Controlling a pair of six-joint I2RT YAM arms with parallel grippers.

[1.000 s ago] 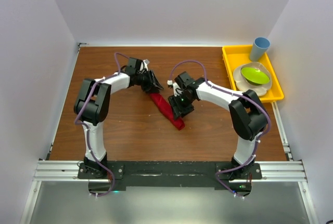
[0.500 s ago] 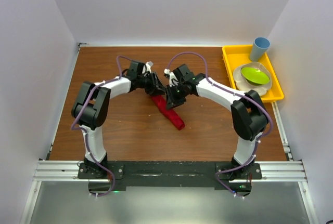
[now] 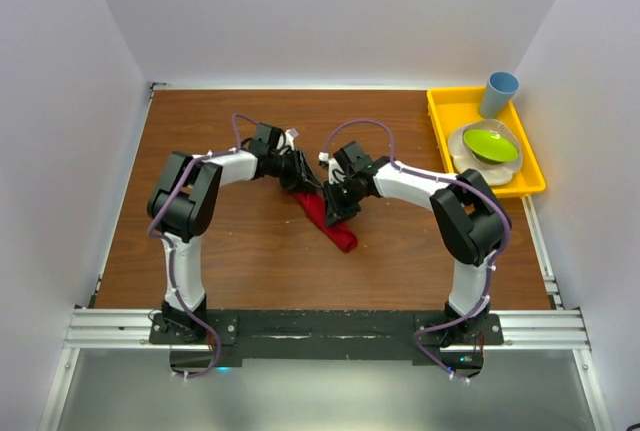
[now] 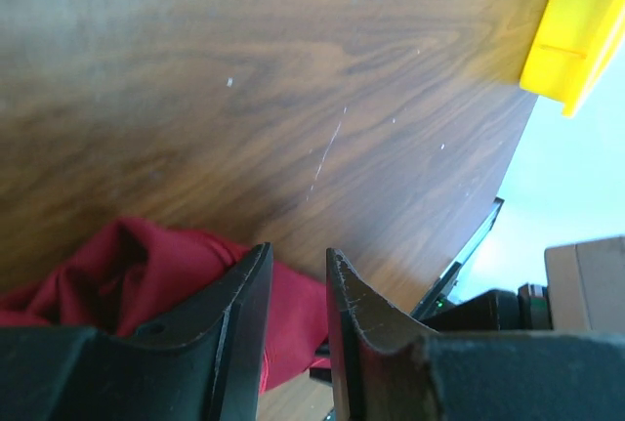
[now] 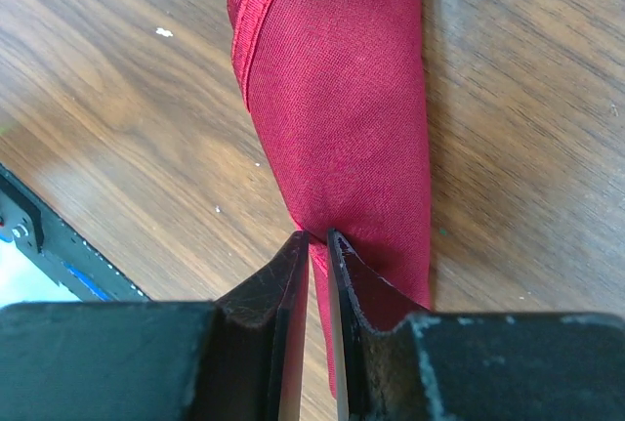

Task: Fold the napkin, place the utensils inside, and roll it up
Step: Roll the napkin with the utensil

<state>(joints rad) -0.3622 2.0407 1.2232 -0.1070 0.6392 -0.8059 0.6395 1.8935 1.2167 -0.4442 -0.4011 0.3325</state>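
The red napkin [image 3: 336, 232] lies as a narrow slanting roll in the middle of the brown table. My left gripper is at its upper end, my right gripper at its middle. My left gripper [image 3: 303, 183] comes in from the left; in the left wrist view its jaws [image 4: 298, 253] stand narrowly apart with the bunched napkin [image 4: 117, 270] between the tips. My right gripper [image 3: 333, 206] bears on the roll from the right. In the right wrist view its tips [image 5: 317, 235] are almost together, pinching a fold of the napkin [image 5: 342, 99]. The utensils are hidden.
A yellow tray [image 3: 438, 111] sits at the table's back right, holding a blue cup [image 3: 500, 93] and a green bowl [image 3: 490, 143] on a clear dish. The tray's corner [image 4: 576, 21] shows in the left wrist view. White walls enclose the table.
The right gripper has moved up along the roll towards the left gripper and closed onto the cloth. The left gripper has shifted right and narrowed slightly. The roll's upper end has bunched.
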